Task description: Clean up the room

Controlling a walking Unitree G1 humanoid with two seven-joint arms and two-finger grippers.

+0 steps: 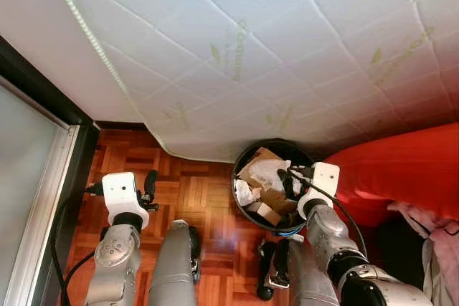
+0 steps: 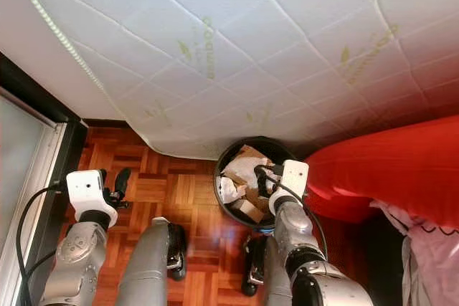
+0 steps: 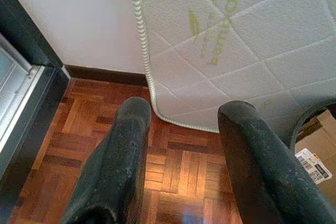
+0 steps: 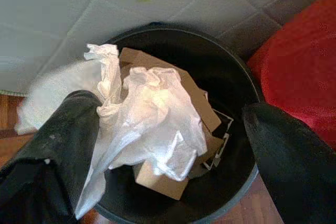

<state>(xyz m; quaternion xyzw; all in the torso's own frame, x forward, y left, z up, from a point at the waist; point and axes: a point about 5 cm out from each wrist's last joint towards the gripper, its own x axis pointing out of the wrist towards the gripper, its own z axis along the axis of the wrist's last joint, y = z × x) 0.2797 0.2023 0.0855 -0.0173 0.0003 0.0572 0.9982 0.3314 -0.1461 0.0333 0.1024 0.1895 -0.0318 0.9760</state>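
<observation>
A round black bin [image 1: 280,142] stands on the parquet between a leaning white mattress and a red cushion. It holds cardboard pieces [image 4: 137,57] and crumpled white plastic [image 4: 157,119]. My right gripper [image 1: 289,183] hovers over the bin's mouth, open. In the right wrist view the plastic lies between the spread fingers [image 4: 63,140], brushing one of them and hanging down into the bin. My left gripper [image 1: 148,188] is held open above bare parquet [image 3: 178,166], with nothing between its fingers, near the mattress's lower edge.
The quilted white mattress [image 1: 251,48] leans over the floor right behind the bin. A red cushion [image 1: 409,170] presses against the bin's right side, with pinkish cloth [image 1: 439,249] below it. A dark frame with frosted glass [image 1: 36,148] borders the left.
</observation>
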